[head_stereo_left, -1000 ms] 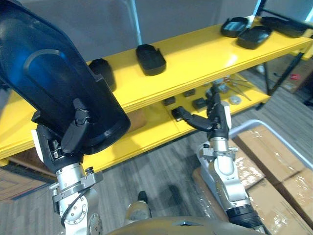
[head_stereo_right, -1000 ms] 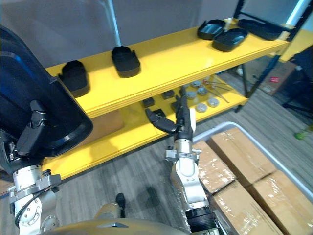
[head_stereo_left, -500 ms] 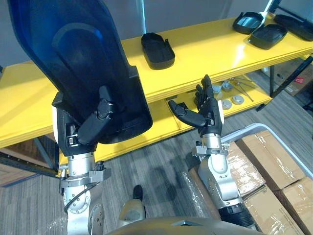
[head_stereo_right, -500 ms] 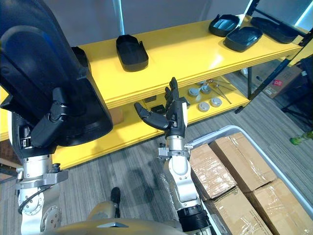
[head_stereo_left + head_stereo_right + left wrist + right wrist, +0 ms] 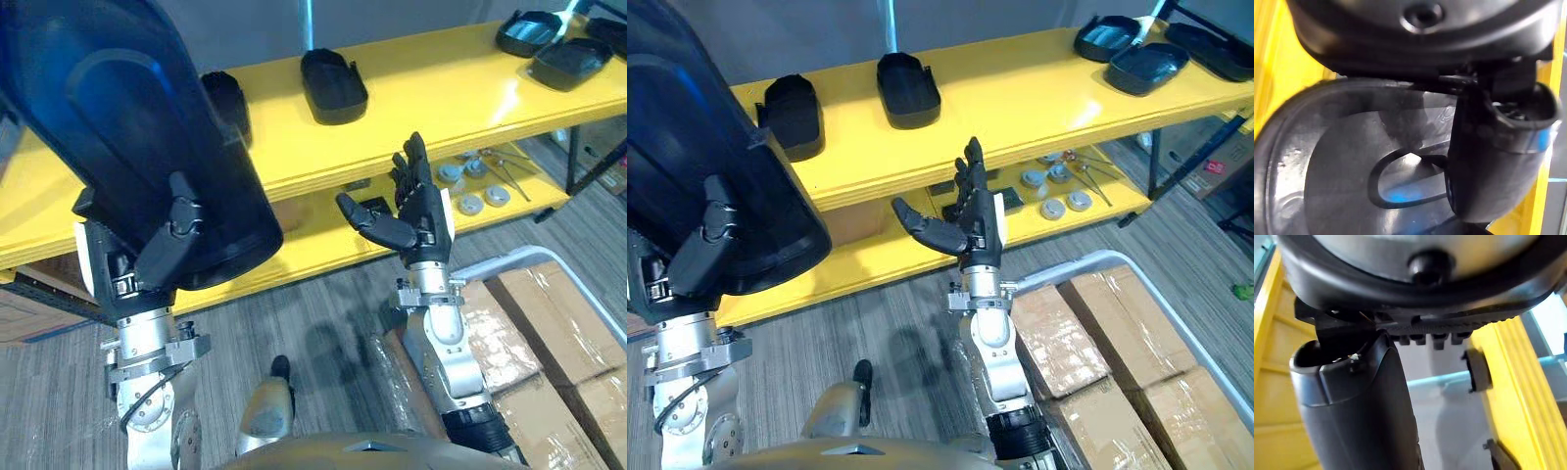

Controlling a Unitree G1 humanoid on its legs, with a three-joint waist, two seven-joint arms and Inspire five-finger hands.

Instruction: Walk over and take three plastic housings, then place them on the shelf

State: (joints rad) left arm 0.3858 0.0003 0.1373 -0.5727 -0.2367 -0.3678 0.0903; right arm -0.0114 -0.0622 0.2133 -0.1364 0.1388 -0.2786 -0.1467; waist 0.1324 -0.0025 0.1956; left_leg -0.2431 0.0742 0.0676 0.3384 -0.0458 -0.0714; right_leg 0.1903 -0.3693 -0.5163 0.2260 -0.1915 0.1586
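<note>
My left hand (image 5: 162,250) is shut on a large black plastic housing (image 5: 127,127), held up in front of the yellow shelf (image 5: 431,93). In the left wrist view the thumb (image 5: 1498,161) presses on the housing's inner face (image 5: 1337,176). Two smaller black housings (image 5: 333,86) (image 5: 225,98) lie on the shelf's top board. Several more housings (image 5: 549,44) sit at its far right end. My right hand (image 5: 416,211) is raised in front of the lower board, open and holding nothing, its thumb (image 5: 1361,416) standing apart from the fingers.
The lower yellow board (image 5: 323,250) carries small dark blocks (image 5: 367,208) and round metal parts (image 5: 470,191). Plastic-wrapped cardboard boxes (image 5: 549,323) fill a cart with a white rail (image 5: 509,259) at the lower right. Grey wood-plank floor lies between me and the shelf.
The camera has shifted. The held housing, more upright half a second ago, now leans back to the left. My right hand stays raised and open.
</note>
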